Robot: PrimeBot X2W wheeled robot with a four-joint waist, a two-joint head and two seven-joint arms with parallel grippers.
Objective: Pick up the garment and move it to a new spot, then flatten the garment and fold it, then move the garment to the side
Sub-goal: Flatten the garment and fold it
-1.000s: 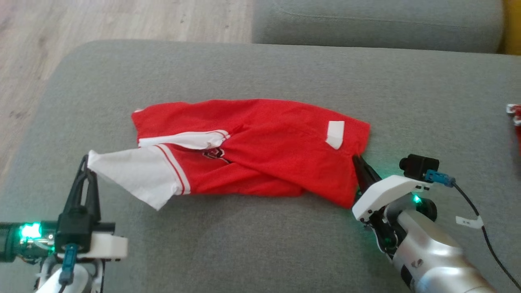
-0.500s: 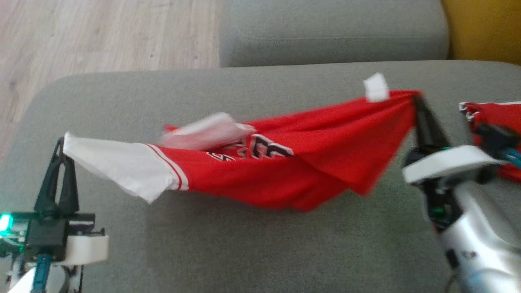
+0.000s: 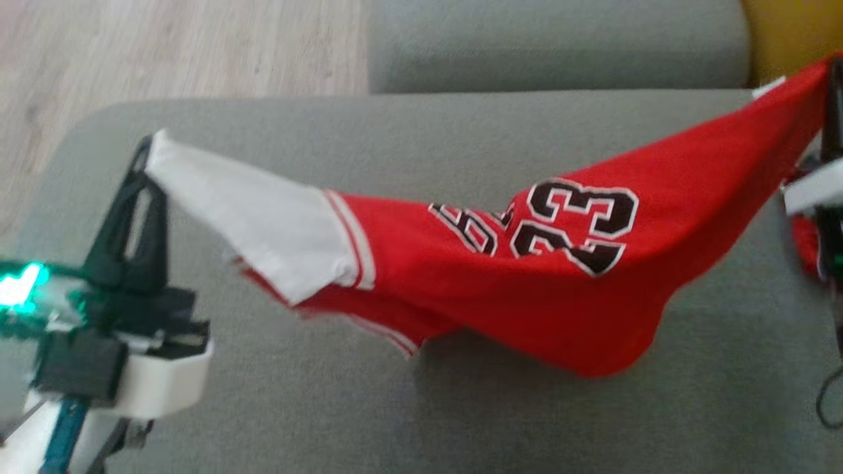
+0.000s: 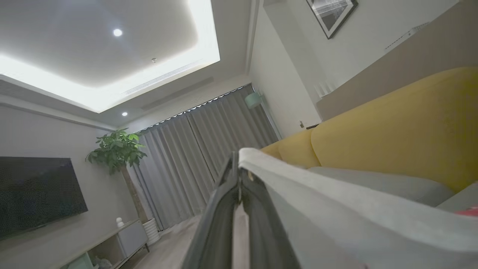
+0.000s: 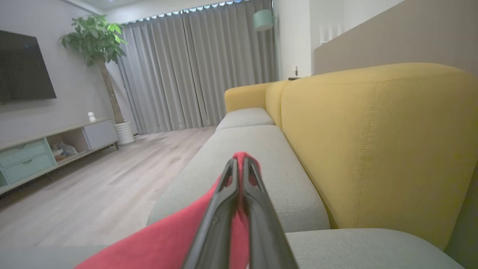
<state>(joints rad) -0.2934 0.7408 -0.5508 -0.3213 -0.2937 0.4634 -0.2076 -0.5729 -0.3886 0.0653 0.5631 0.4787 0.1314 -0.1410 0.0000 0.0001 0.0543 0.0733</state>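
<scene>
The garment (image 3: 527, 276), a red jersey with a black and white number 23 (image 3: 579, 224) and a white sleeve (image 3: 263, 230), hangs in the air over the grey sofa seat (image 3: 461, 421), spread between the two claws.

The left claw (image 3: 146, 150) is clenched on the outer tip of the white sleeve, at the left of the seat. In the left wrist view the pale cloth comes out from between the closed fingers and runs away to the right.

The right claw (image 3: 834, 85) is clenched on a red corner of the garment at the far right, close to the yellow backrest (image 5: 373, 142). In the right wrist view the red cloth is pinched between the two fingers and falls toward the left.

So the long axis of the garment goes from left to right across the seat and rises toward the far right. From each claw the cloth lies inward, toward the other claw. The middle sags down in a red belly near the cushion; whether it touches the cushion I cannot tell.

In my judgement this is the carrying step. The garment is lifted but not yet laid at a new spot, and flattening and folding are not done. For the next move the right claw should open and let go of its corner, while the left keeps hold.
</scene>
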